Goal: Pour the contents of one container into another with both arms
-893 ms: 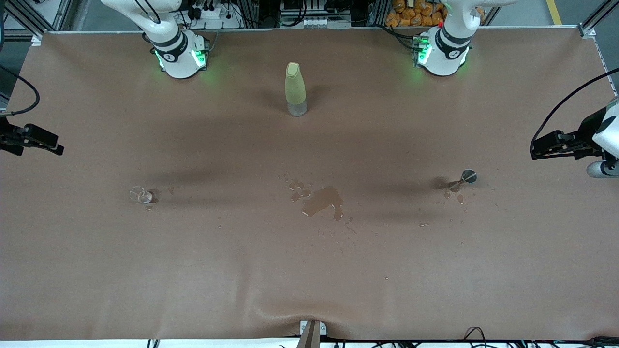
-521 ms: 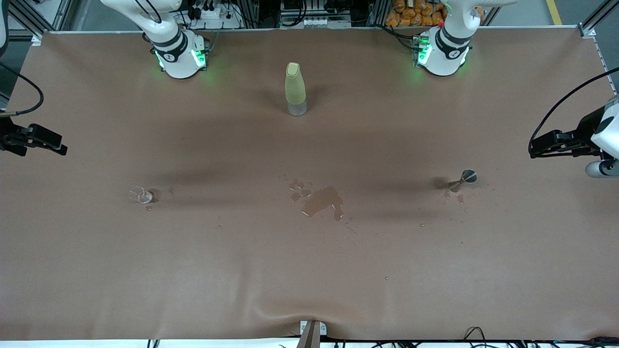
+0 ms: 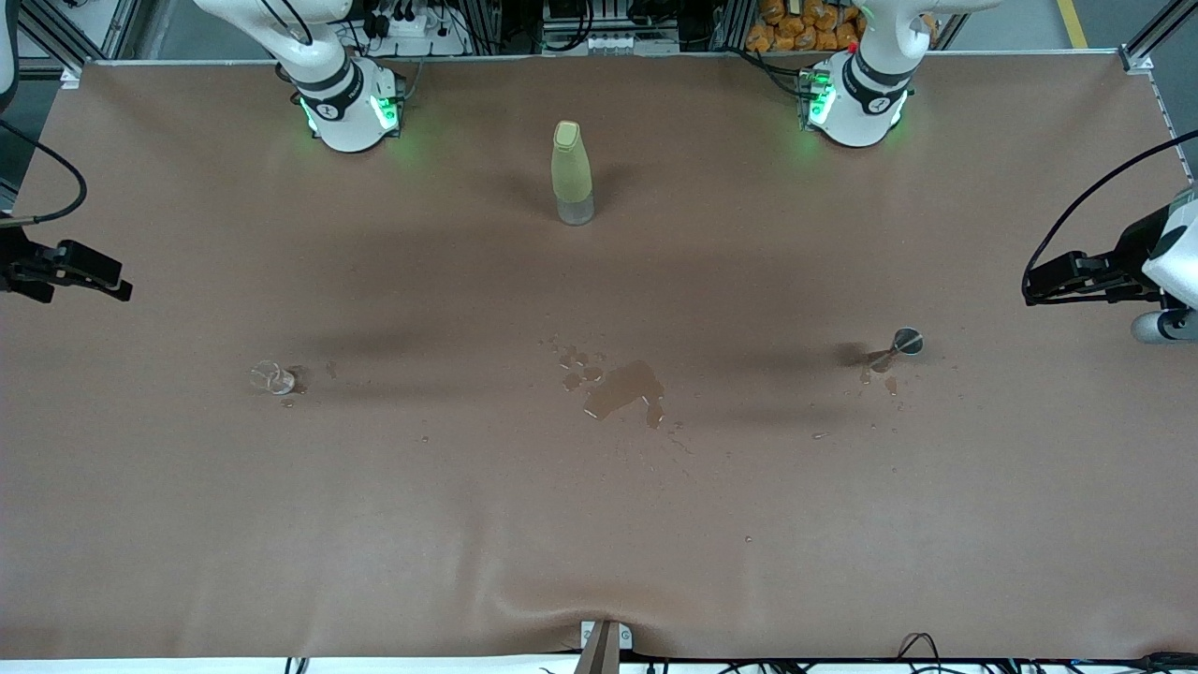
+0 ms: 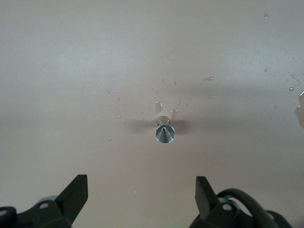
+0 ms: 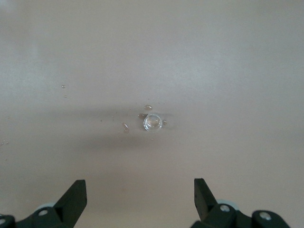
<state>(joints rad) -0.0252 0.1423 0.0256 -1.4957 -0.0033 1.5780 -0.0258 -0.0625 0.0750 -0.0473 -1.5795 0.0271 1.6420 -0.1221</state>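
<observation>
A small clear glass (image 3: 273, 377) stands on the brown table toward the right arm's end, with drops around it. It also shows in the right wrist view, glass (image 5: 153, 122), ahead of my open right gripper (image 5: 138, 195). A small cone-shaped metal cup (image 3: 903, 344) stands toward the left arm's end. The left wrist view has the metal cup (image 4: 165, 133) ahead of my open left gripper (image 4: 140, 195). In the front view the right gripper (image 3: 117, 284) hangs over its end of the table and the left gripper (image 3: 1037, 285) over the other end. Both are empty.
A tall yellow-green bottle (image 3: 572, 173) stands upright between the two arm bases, farther from the front camera. A brown puddle (image 3: 622, 388) with splashes lies at the table's middle. Small drops lie by the metal cup and by the glass.
The right gripper has crept slightly inward over the table's end. The glass, the metal cup and the bottle have not moved.
</observation>
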